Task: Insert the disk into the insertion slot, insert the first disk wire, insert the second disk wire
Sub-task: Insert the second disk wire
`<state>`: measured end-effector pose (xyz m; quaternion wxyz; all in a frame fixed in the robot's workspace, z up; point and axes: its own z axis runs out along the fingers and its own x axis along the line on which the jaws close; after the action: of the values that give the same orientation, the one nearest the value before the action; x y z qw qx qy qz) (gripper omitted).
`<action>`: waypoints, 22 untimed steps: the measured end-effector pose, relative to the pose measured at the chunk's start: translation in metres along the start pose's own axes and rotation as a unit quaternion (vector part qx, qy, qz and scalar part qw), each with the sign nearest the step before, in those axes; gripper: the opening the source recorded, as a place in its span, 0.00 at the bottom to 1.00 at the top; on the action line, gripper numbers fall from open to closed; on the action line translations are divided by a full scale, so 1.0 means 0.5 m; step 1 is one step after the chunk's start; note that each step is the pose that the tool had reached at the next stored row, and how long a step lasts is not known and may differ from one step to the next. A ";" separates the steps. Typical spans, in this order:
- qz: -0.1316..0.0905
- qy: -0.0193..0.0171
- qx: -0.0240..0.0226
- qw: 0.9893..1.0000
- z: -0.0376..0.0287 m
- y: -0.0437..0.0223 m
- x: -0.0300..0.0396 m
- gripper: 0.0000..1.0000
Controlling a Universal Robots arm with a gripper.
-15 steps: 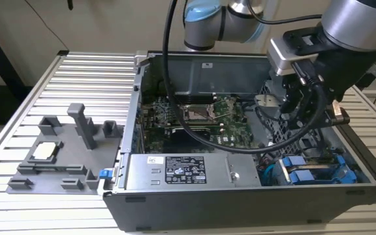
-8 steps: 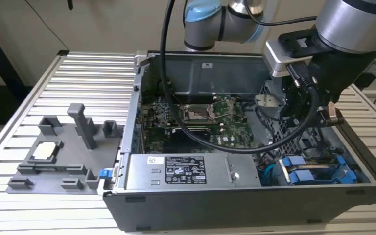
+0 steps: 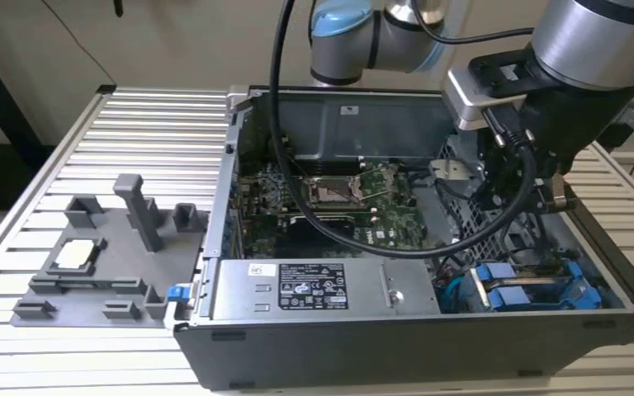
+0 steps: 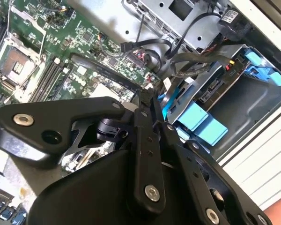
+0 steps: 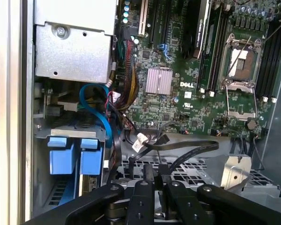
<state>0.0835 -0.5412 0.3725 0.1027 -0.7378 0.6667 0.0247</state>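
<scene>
Rig: I am running the one arm remotely; its gripper [image 3: 521, 186] hangs inside the open computer case [image 3: 405, 346], over the perforated cage [image 5: 187, 171] beside the motherboard [image 3: 350, 206].
Fingers: in both wrist views they look drawn close together at the tips; whether they pinch a wire end, I cannot tell.
Disk: the disk [image 4: 215, 86], in its blue carrier [image 3: 532, 289], already sits in the insertion slot [image 4: 253, 101] at the case's front corner, next to the power-supply box [image 3: 317, 289].
Key relation: in the exterior view the disk lies at about 6 o'clock from the fingers, near but apart; its long axis runs roughly 3 to 9.
Wires: black cables [image 5: 178, 145] lie loose over the cage between fingers and disk.
Judgement: first step appears done; wire work appears in hand.
Counter: a grey fixture [image 3: 108, 264] stands well apart, at the exterior view's left.
</scene>
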 end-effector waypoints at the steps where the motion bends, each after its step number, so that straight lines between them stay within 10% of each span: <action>1: 0.000 0.000 0.000 1.000 0.000 0.000 0.000 0.16; 8: 0.000 0.001 0.000 1.000 -0.001 -0.002 0.004 0.16; 22: 0.000 0.001 -0.002 1.000 -0.009 -0.025 0.080 0.16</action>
<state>0.0998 -0.5801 0.3715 0.1002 -0.7379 0.6670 0.0256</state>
